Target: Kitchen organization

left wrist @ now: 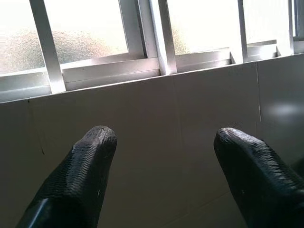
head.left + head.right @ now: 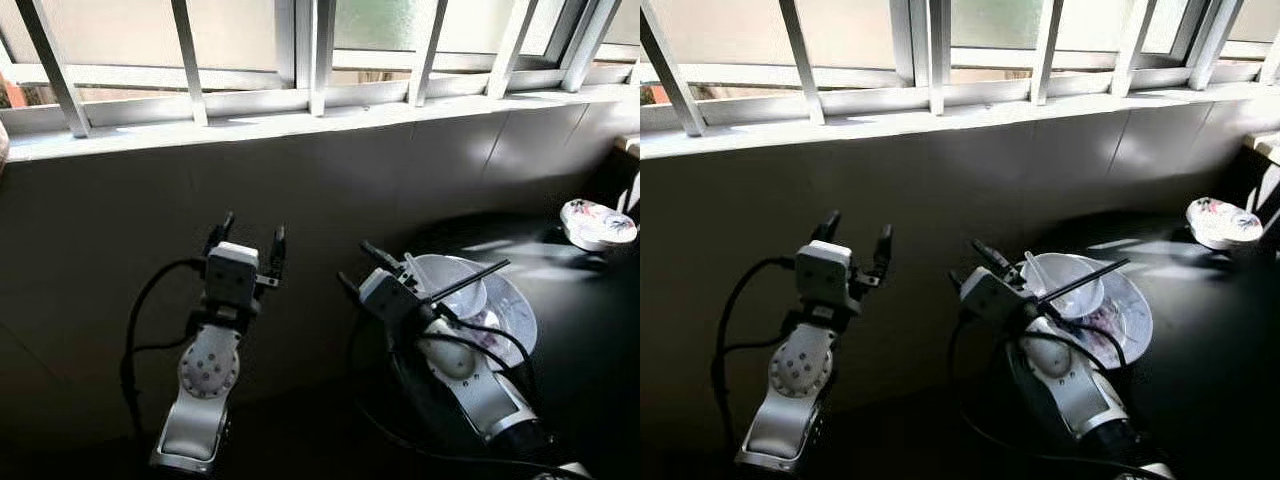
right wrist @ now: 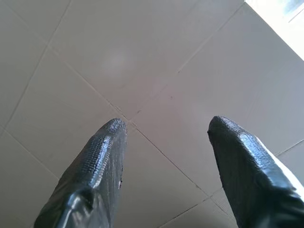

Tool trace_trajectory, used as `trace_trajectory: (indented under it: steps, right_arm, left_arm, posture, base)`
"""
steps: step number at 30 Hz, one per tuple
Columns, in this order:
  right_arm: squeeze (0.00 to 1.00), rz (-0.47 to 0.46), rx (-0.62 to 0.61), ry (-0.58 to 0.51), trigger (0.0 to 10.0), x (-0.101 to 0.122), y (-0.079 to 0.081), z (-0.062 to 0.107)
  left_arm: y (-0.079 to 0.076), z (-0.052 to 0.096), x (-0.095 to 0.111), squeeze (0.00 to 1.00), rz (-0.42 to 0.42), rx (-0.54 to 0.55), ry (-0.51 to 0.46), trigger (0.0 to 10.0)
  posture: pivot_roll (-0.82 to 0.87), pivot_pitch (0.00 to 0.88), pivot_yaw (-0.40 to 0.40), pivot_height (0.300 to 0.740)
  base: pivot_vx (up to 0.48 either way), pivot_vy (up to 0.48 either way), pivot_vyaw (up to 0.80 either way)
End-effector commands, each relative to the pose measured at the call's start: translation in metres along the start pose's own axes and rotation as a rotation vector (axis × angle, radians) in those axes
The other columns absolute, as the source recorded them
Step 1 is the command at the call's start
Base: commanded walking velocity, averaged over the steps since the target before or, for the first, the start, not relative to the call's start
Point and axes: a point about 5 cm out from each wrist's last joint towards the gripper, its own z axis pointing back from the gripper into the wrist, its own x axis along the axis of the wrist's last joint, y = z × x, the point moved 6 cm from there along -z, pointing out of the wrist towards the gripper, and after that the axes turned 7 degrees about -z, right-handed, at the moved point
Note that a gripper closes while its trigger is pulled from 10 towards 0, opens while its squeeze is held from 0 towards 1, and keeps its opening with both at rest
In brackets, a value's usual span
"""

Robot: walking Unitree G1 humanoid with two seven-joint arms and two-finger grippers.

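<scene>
Right now your left gripper [image 2: 250, 238] is raised in front of the tiled wall [image 2: 400, 170], below the sill [image 2: 300, 115], with its fingers [image 1: 80, 175] spread apart and nothing between them; its wrist view looks up at the wall and the barred window [image 1: 156, 38]. Your right gripper [image 2: 365, 265] is also up against the wall, to the right of the left one, fingers [image 3: 99, 166] apart and empty, and its wrist view faces bare tiles.

Just behind your right wrist, a white bowl [image 2: 450, 285] sits inside a larger plate [image 2: 515, 315] on the dark counter [image 2: 590, 330]. A white spoon [image 2: 1038, 270] rests in the bowl, and a pair of black chopsticks [image 2: 470, 280] lies across the bowl's rim. You can see your right arm overlapping the near edge of the plate; whether it touches is unclear.

Farther along the counter, well to the right of the bowl, a small patterned dish [image 2: 598, 222] sits near the corner.
</scene>
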Motion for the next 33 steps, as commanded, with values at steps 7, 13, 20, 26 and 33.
trace_trajectory:
  steps: [7,13,20,26,33]
  right_arm:
    - [0.0,-0.021,-0.008,-0.034,10.0,0.009,0.001,-0.002]
    - [0.0,-0.022,-0.021,-0.049,10.0,0.012,-0.002,-0.003]
    - [0.0,-0.051,-0.107,0.027,10.0,-0.002,-0.011,-0.002]
    - [0.0,-0.033,-0.106,0.017,10.0,-0.001,-0.008,0.005]
    - [0.0,-0.056,-0.097,-0.009,10.0,0.006,-0.001,0.008]
  left_arm:
    - [0.005,0.002,-0.005,0.0,0.008,0.006,0.019,10.0]
    - [0.005,0.002,-0.004,0.0,0.013,0.007,0.015,10.0]
    - [0.003,0.004,-0.003,0.0,0.003,-0.005,0.005,10.0]
    - [0.003,0.005,-0.004,0.0,-0.004,-0.011,0.012,10.0]
    - [0.001,0.006,-0.006,0.0,0.0,-0.022,0.014,10.0]
  posture:
    - [0.01,0.0,-0.05,0.74]
    - [0.01,0.0,-0.05,0.74]
    - [0.01,0.0,-0.05,0.74]
    - [0.01,0.0,-0.047,0.74]
    - [0.01,0.0,-0.044,0.74]
  base:
    - [0.0,0.108,0.0]
    - [0.0,0.476,0.0]
    - [0.0,0.0,0.0]
    - [0.0,0.0,-0.5]
    - [0.0,0.0,0.0]
